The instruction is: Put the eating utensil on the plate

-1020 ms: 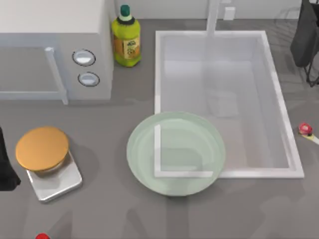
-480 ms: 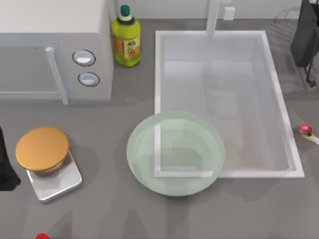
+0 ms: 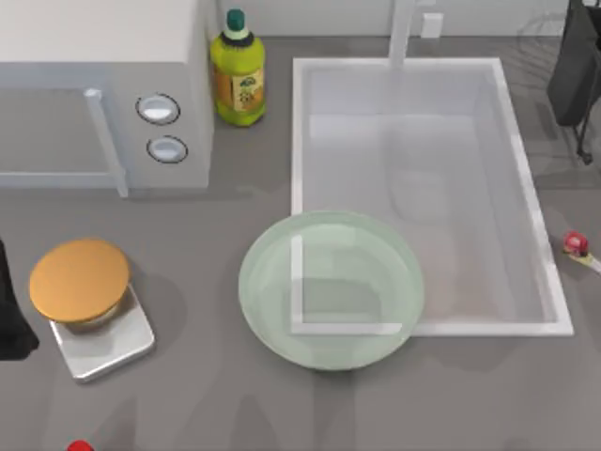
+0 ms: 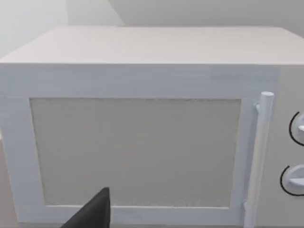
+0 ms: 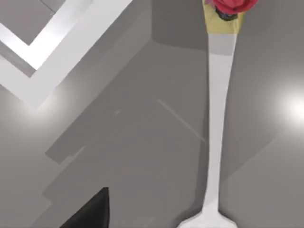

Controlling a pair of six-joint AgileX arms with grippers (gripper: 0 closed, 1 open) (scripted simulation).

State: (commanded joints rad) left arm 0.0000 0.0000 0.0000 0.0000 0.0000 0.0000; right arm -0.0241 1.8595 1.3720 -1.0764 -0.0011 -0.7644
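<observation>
The eating utensil [image 3: 580,248], a white spoon with a red-pink knob end, lies on the counter at the far right edge, just right of the sink. In the right wrist view its thin handle [image 5: 216,118] runs from the knob [image 5: 230,4] towards the bowl, and a dark part of my right gripper [image 5: 90,213] sits apart from it. The plate [image 3: 331,287], pale green and translucent, rests at the centre over the sink's front left corner. My right arm [image 3: 574,66] is at the back right, my left arm [image 3: 7,310] at the left edge.
A white microwave [image 3: 99,89] stands at the back left, with a yellow-green bottle [image 3: 237,70] beside it. The sink [image 3: 526,188] takes up the back right. An orange disc on a steel base [image 3: 80,280] sits front left, near a small red ball [image 3: 80,446].
Only my right arm and a faint shadow inside the sink have shifted slightly. The spoon, the plate and my left arm stay where they were.
</observation>
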